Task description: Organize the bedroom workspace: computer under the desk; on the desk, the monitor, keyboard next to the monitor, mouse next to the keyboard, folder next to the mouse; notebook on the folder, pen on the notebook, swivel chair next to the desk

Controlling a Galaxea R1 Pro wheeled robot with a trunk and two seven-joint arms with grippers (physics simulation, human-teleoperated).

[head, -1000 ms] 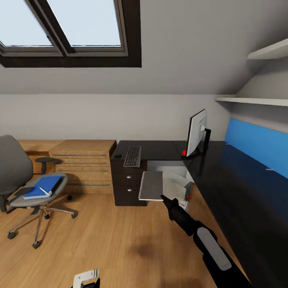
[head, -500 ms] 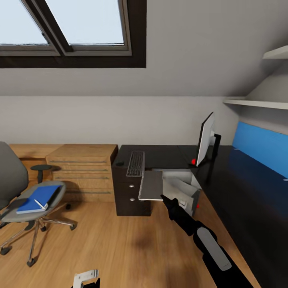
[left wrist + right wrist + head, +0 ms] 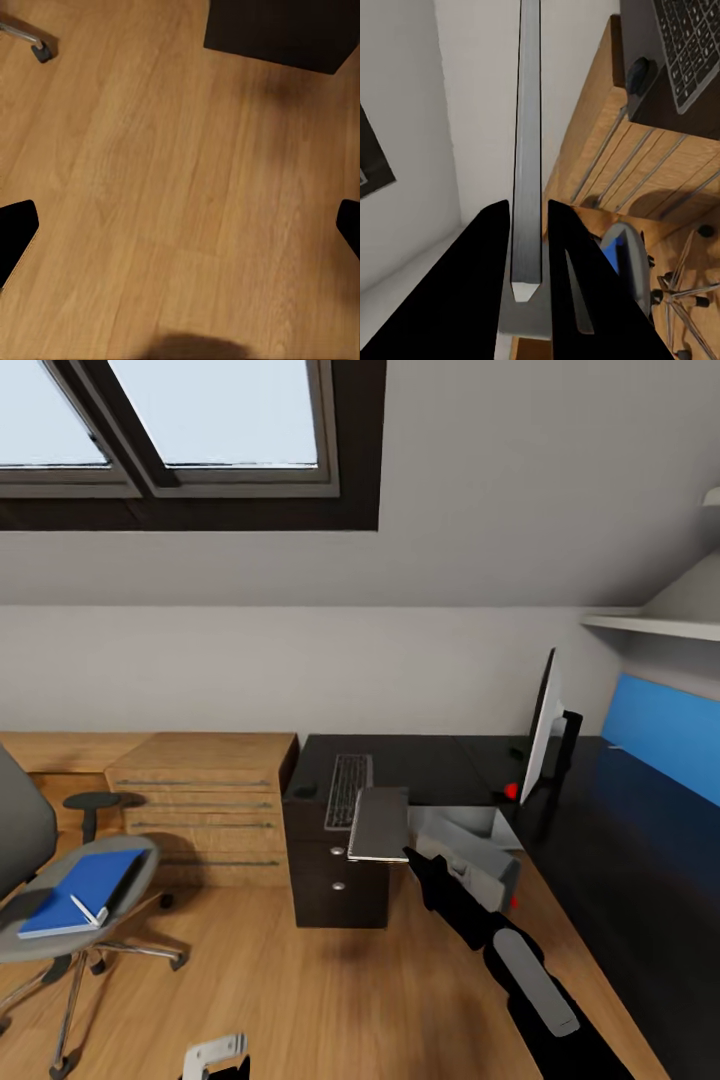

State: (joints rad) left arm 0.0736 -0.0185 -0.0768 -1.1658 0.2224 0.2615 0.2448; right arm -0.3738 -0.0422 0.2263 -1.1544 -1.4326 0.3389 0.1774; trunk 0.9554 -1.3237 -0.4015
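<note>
1. Though cropped by the far left edge of the head view, recognisable as the swivel chair (image 3: 40,935): grey seat, chrome legs, parked on the oak floor (image 3: 300,980), well apart from the bench.
2. Lying on that seat: the blue folder (image 3: 85,885), with a thin white pen (image 3: 88,908) across its near corner.
3. Low at the bottom edge: left end effector (image 3: 215,1055), released. In the left wrist view, fingertips (image 3: 16,232) spread wide over bare planks, grasping nothing, with a chair caster (image 3: 41,51) and the dark foot of the drawer unit (image 3: 277,34) beyond.
4. Against the back wall: light oak dresser (image 3: 200,810), just beside the bench's left end.
5. Next, the bench (image 3: 430,755) itself, glossy black on top. At its left end the mouse (image 3: 304,790), and just beside that the keyboard (image 3: 349,790), both flat on the top above the silver-knobbed drawers.
6. In the bench's inner corner, to the right of the drawers: the computer (image 3: 470,850), light grey, tilted. Gripped by the right end effector (image 3: 410,857), clenched on its edge: the dark grey notebook, held out level. In the right wrist view, black fingers (image 3: 484,285) pressed against either face of the thin grey slab. Cannot tell whether the case touches the floor.
7. Further right: the monitor (image 3: 545,730), upright on the bench on a black stand, seen almost edge-on, well apart from the keyboard.
8. At far right: a bright blue wall panel (image 3: 660,735) behind the bench, and a pale shelf (image 3: 650,625) above.
</note>
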